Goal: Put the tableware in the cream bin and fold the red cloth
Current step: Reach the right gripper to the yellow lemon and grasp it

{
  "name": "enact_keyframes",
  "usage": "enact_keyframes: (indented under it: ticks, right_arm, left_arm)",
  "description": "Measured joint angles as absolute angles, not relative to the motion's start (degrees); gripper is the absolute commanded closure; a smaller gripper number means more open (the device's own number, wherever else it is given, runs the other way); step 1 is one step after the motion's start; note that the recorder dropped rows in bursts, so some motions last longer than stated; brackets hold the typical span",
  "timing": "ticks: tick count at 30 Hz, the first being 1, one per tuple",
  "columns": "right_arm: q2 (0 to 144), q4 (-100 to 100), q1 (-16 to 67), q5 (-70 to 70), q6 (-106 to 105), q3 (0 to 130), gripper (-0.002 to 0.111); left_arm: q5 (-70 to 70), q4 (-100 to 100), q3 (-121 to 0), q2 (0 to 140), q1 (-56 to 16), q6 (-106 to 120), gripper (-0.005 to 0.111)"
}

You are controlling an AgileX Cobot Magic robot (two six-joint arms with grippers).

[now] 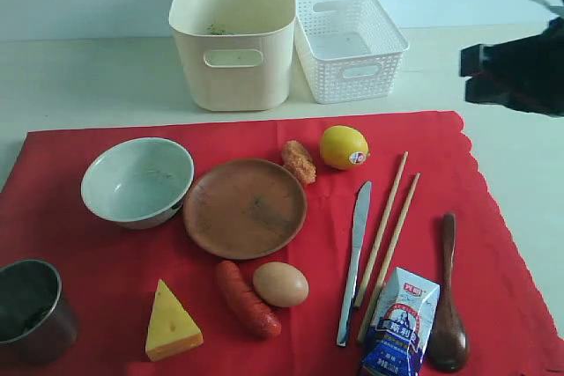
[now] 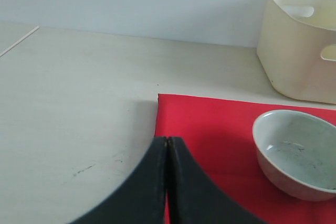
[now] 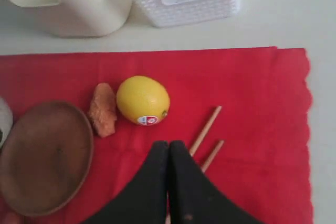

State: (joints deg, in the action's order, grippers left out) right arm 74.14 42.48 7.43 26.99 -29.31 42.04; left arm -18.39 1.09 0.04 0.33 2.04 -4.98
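Red cloth [image 1: 106, 248] is spread flat over the pale table, its near edge closest to the exterior camera; most loose items are laid on it. Cream bin [image 1: 233, 85] is set upright behind the cloth, with a white lattice basket [image 1: 352, 77] just beside it. Pale bowl [image 1: 137, 180] is placed beside the brown plate [image 1: 245, 208]; the steel cup [image 1: 33, 310] is cut off at the near corner. Knife [image 1: 355, 261], chopsticks [image 1: 382, 228] and wooden spoon [image 1: 448, 297] are laid roughly parallel, with a blue-white packet [image 1: 398, 319] overlapping the chopstick ends. Left gripper [image 2: 167, 140] is seen with fingers pressed together, nothing held, at the cloth's side edge. Right gripper [image 3: 168, 142] is likewise closed and empty, above the cloth near the chopstick tips.
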Motion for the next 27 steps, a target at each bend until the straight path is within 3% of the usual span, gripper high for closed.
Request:
enact_keyframes:
  ticks: [10, 18, 21, 27]
  right_arm:
    - [90.0, 41.8, 17.7, 27.2, -30.9, 51.5, 0.074]
    - [99.6, 34.3, 19.6, 24.9, -31.1, 57.6, 0.041]
    - [102.6, 32.1, 19.6, 24.3, -31.2, 59.4, 0.036]
    - [109.1, 31.3, 19.6, 25.1, -33.9, 63.8, 0.036]
  left_arm:
    - [-18.4, 1.1, 0.0, 0.3, 2.0, -5.0, 0.105]
    - [-18.4, 1.1, 0.0, 0.3, 2.0, -5.0, 0.105]
    - [-18.4, 1.1, 0.0, 0.3, 2.0, -5.0, 0.105]
    - [-18.4, 1.1, 0.0, 0.3, 2.0, -5.0, 0.105]
